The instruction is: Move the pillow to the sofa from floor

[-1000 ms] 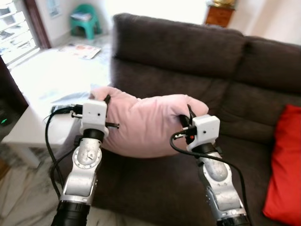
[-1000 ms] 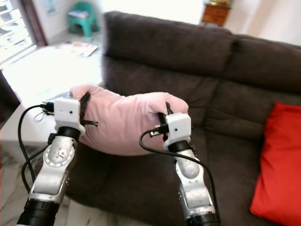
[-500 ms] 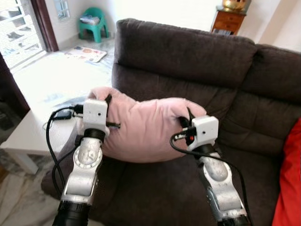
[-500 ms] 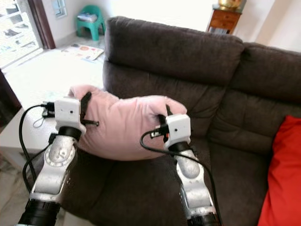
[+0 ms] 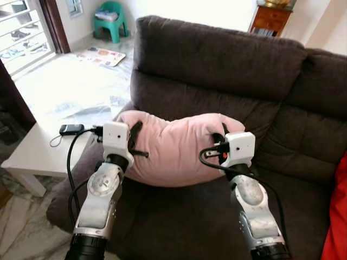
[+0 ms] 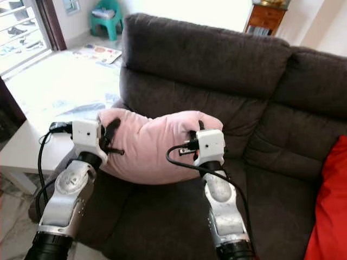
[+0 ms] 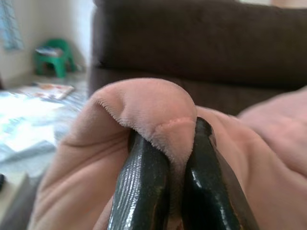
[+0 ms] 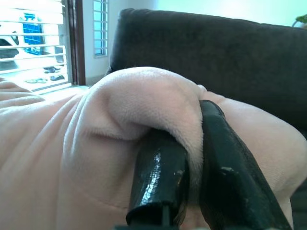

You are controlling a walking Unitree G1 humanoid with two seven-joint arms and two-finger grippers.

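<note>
Pink pillow (image 5: pixel 173 149) held over the left seat of the dark brown sofa (image 5: pixel 227 65), sagging toward the cushion; left gripper (image 7: pixel 165 158) pinching its left corner; right gripper (image 8: pixel 189 153) pinching its right corner; white table (image 5: pixel 38 151) left of the sofa.

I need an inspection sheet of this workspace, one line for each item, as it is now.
Surface: dark brown sofa, its seat cushion bare in front of the arms.
Job's things: pink pillow held above the seat, near the backrest.
Clutter: red cushion on the sofa's right side; small dark device on the white table.
Grippers: left pincer shut on a fold of the pillow; right pincer shut on another fold.
Cables: black cables looping along both wrists.
Surroundings: green stool, wooden cabinet, papers on the floor.
</note>
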